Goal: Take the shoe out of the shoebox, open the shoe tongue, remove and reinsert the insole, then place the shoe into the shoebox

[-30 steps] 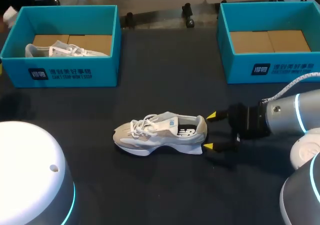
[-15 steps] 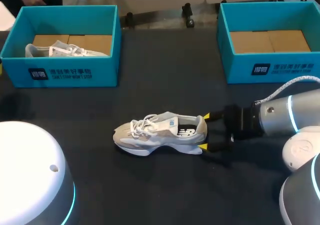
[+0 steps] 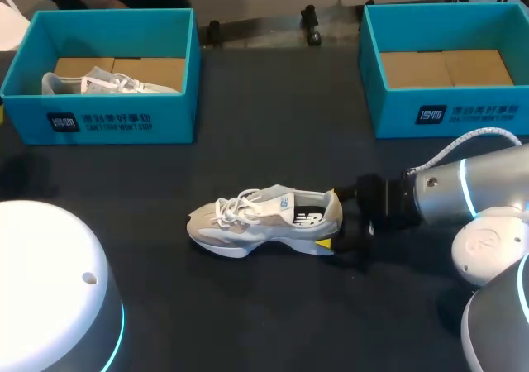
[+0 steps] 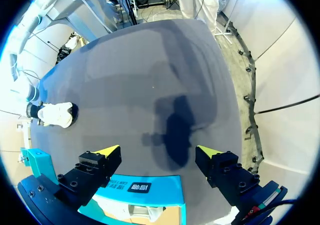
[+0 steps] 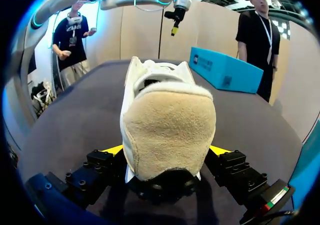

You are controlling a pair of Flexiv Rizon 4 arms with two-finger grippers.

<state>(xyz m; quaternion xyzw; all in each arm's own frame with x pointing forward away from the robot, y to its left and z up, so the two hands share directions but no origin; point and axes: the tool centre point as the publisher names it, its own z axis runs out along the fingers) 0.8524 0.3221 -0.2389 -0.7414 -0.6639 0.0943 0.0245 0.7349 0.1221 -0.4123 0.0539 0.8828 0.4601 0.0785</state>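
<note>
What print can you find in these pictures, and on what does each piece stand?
Left shoebox front: dark logo square, Chinese print and "CAN'T STOP WON'T STOP".
Right shoebox front: dark logo square, the same print.
Unboxed shoe tongue and insole: NB logo.

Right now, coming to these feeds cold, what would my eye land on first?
The pale sneaker standing upright mid-table, toe toward my left side, with the right gripper at its heel. Next, at the table's far side, the left blue shoebox holding a second pale shoe, and the right blue shoebox showing bare cardboard inside.
</note>
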